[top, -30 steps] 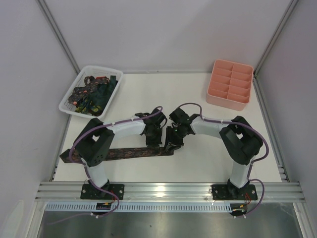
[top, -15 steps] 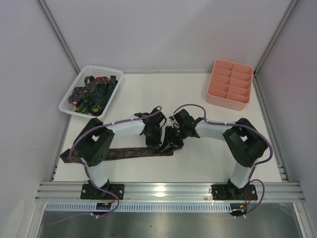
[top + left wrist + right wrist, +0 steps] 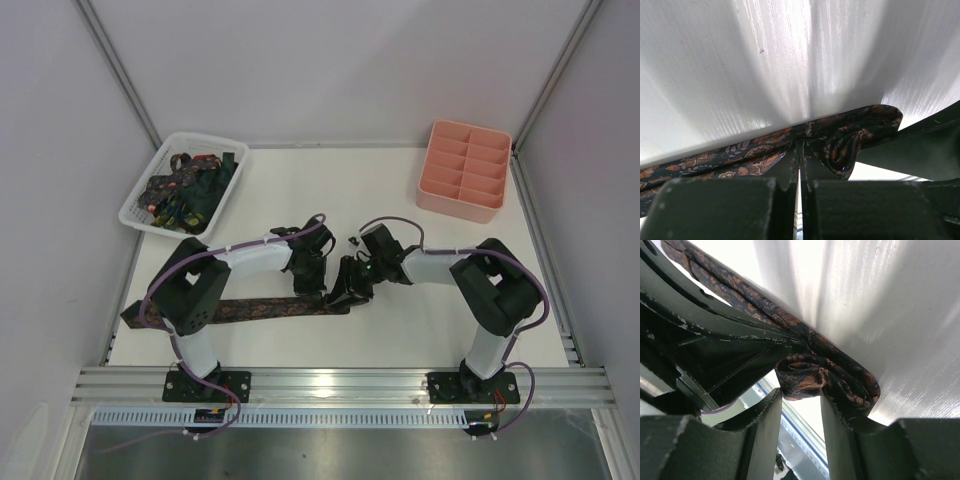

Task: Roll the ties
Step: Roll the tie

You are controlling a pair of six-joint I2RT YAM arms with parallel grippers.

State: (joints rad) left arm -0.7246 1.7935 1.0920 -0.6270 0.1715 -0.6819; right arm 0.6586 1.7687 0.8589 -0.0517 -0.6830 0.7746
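1. Top view: shows a white counter (image 3: 330, 190) with a brown tie (image 3: 250, 310) lying flat along the near edge, running left from the middle. Has the left claw (image 3: 312, 285) and right claw (image 3: 350, 290) meeting at the tie's right end. Since a second ago, finds the right arm turned a little at the wrist, its claw barely shifted, with the flat length of tie unmoved. Holds the other ties (image 3: 185, 190) heaped in a white basket (image 3: 140, 215) far left, and a pink tray (image 3: 465, 170) far right.

2. Left wrist view: left claw (image 3: 800, 167) pressed together, pinching the brown tie (image 3: 740, 155) at its edge. Just right of the pinch, a small rolled end (image 3: 850, 145) curls up off the counter.

3. Right wrist view: right claw (image 3: 800, 420) part spread, fingers (image 3: 837, 422) straddling the rolled end (image 3: 825, 375), touching it. Cannot tell whether it squeezes firmly.

4. Meaning for the task: suggests rolling barely begun on the first tie, likely only a turn or so made, most of the length still flat.
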